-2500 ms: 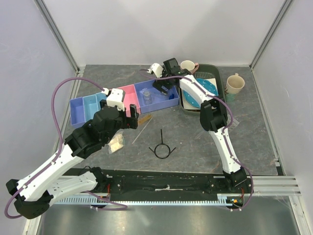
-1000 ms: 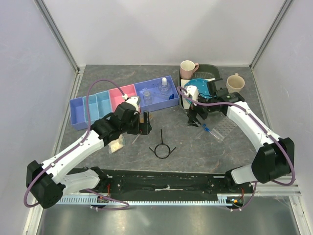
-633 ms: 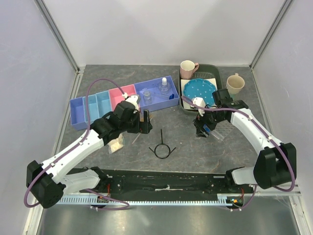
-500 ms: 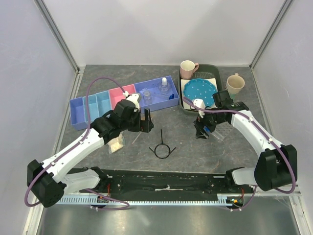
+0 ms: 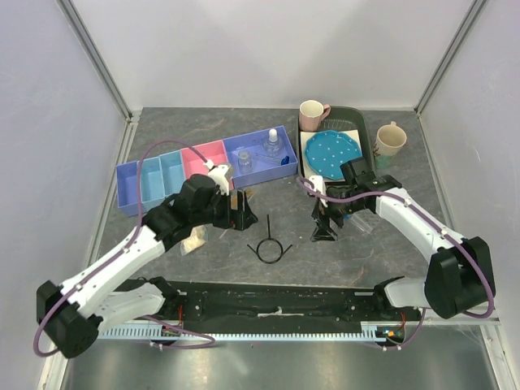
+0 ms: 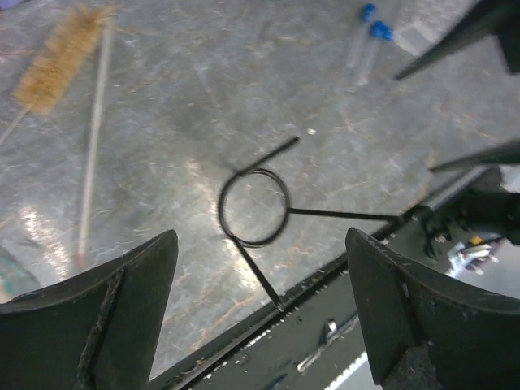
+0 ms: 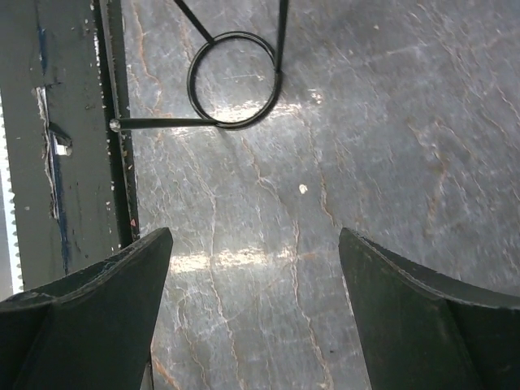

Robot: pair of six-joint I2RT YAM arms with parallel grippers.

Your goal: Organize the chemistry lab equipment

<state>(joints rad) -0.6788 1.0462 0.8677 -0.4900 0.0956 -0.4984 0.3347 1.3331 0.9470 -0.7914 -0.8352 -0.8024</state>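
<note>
One grey marbled bench, bearing everything. Two white-and-black arms bolted at its near edge, both reaching toward the middle. One long divided tray in blue and pink sections at the back left; in its rightmost blue section, one white-capped clear bottle and one clear beaker, close together. One dark tray at the back right, holding one blue dotted plate. Two mugs: one pink mug at that tray's back left corner, one cream mug to its right. Left end effector spread wide, gripping nothing, poised over the bench just left of the one black wire loop, itself lying flat near the front centre. Right end effector likewise gaping and empty, just right of the loop. One bristle brush and one thin rod lying side by side near the left end effector. Two blue-capped vials lying together near the right arm. One small clear bag, half hidden under the left forearm.
</note>
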